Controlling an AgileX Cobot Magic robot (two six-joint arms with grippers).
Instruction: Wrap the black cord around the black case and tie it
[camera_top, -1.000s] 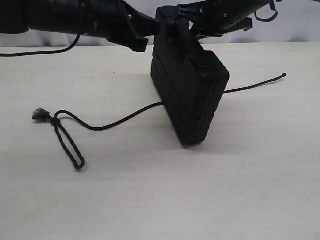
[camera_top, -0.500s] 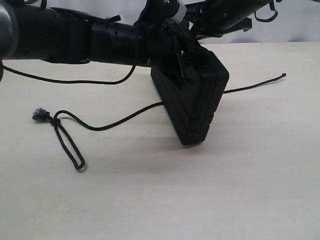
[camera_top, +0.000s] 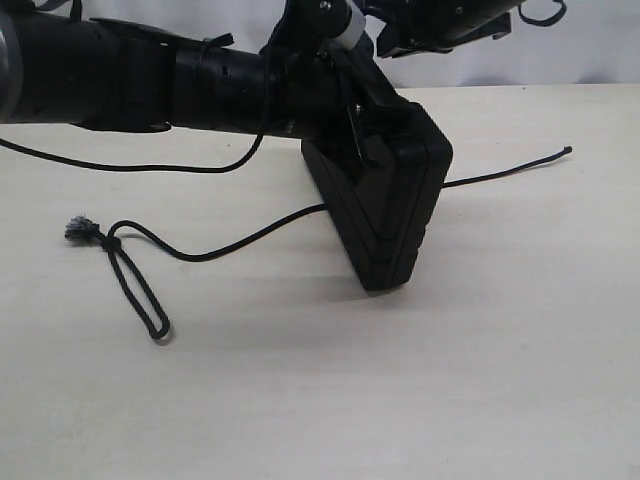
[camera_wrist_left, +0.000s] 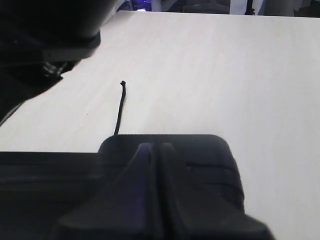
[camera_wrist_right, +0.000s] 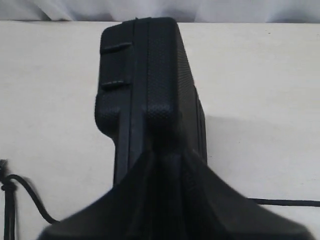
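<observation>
The black case (camera_top: 385, 215) stands tilted on one narrow edge at the middle of the table. The black cord (camera_top: 235, 240) runs under it, from a frayed knot (camera_top: 80, 228) and narrow loop (camera_top: 140, 290) on the left to a plain end (camera_top: 567, 151) on the right. My left gripper (camera_top: 360, 130) reaches across from the left, shut, its fingers pressed together against the case's upper end (camera_wrist_left: 210, 160). My right gripper (camera_top: 400, 45) hangs just above and behind that end. In the right wrist view its fingers (camera_wrist_right: 150, 165) show in front of the case, and the gap between them is too dark to read.
The pale table (camera_top: 300, 400) stretches wide in front of the case. A thin black robot cable (camera_top: 130, 165) droops under the left arm, clear of the table. A light wall lies behind the table's far edge.
The left arm swung in from the left and set its shut gripper on the case's top. The right gripper has lifted slightly, and the case has shifted a little.
</observation>
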